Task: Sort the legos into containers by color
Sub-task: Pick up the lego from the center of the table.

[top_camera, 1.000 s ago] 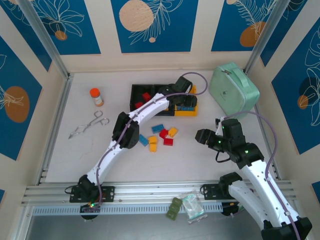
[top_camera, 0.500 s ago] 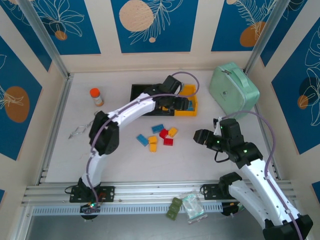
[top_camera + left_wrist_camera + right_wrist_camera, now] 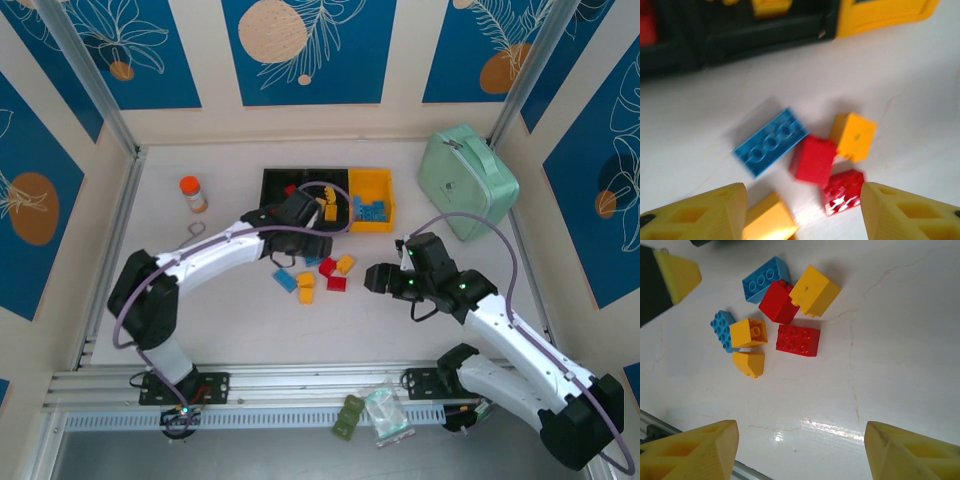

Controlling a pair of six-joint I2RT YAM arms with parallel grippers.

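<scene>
Right wrist, glossy studded rectangular plastic legos (image 3: pixel 797 340), smooth hairline-cracked white table (image 3: pixel 890 315)

Seven legos (image 3: pixel 797 340) lie loose on the table (image 3: pixel 890 315): two blue, two red and three yellow-orange. There are three bins (image 3: pixel 372 227) in a row, two black and one yellow. More legos sit inside the bins, but they are too small to count. There is one bottle (image 3: pixel 192 193) with an orange cap and one big green case (image 3: pixel 465 180).
</scene>
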